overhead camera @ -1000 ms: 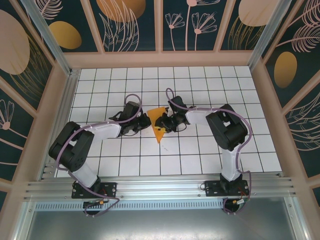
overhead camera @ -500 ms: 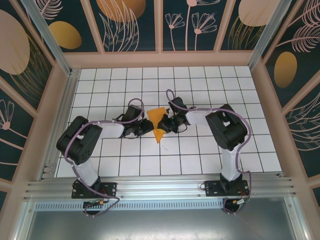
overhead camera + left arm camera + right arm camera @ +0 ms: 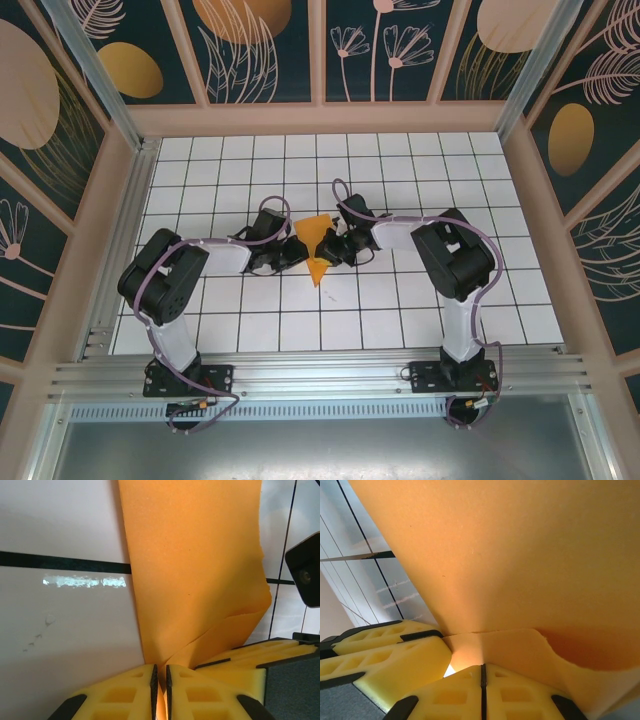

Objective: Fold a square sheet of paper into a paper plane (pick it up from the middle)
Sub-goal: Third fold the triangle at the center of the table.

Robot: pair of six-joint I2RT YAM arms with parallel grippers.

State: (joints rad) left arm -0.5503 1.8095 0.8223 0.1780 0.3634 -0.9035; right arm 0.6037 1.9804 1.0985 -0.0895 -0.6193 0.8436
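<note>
The square sheet of paper (image 3: pixel 318 243) is orange and folded into a pointed wedge, its tip toward the near side, at the middle of the tiled floor. My left gripper (image 3: pixel 298 251) is at its left edge and my right gripper (image 3: pixel 331 247) at its right edge. In the left wrist view the paper (image 3: pixel 195 570) rises from between the left gripper's (image 3: pixel 160 675) yellow pads, which are closing on a layer. In the right wrist view a curled flap of the paper (image 3: pixel 520 555) comes out of the right gripper's (image 3: pixel 481 672) closed jaws. Each wrist view also holds the other gripper's fingers (image 3: pixel 250 660) (image 3: pixel 385 650).
The white tiled floor (image 3: pixel 400 300) is ringed by a wooden frame with patterned walls (image 3: pixel 320 50). An aluminium rail (image 3: pixel 320 375) with both arm bases runs along the near edge. Both forearms lie low, crowding the middle around the paper.
My left arm has lowered its gripper at the paper's left edge. The right gripper has closed on the paper and stayed put. The paper has barely shifted.
</note>
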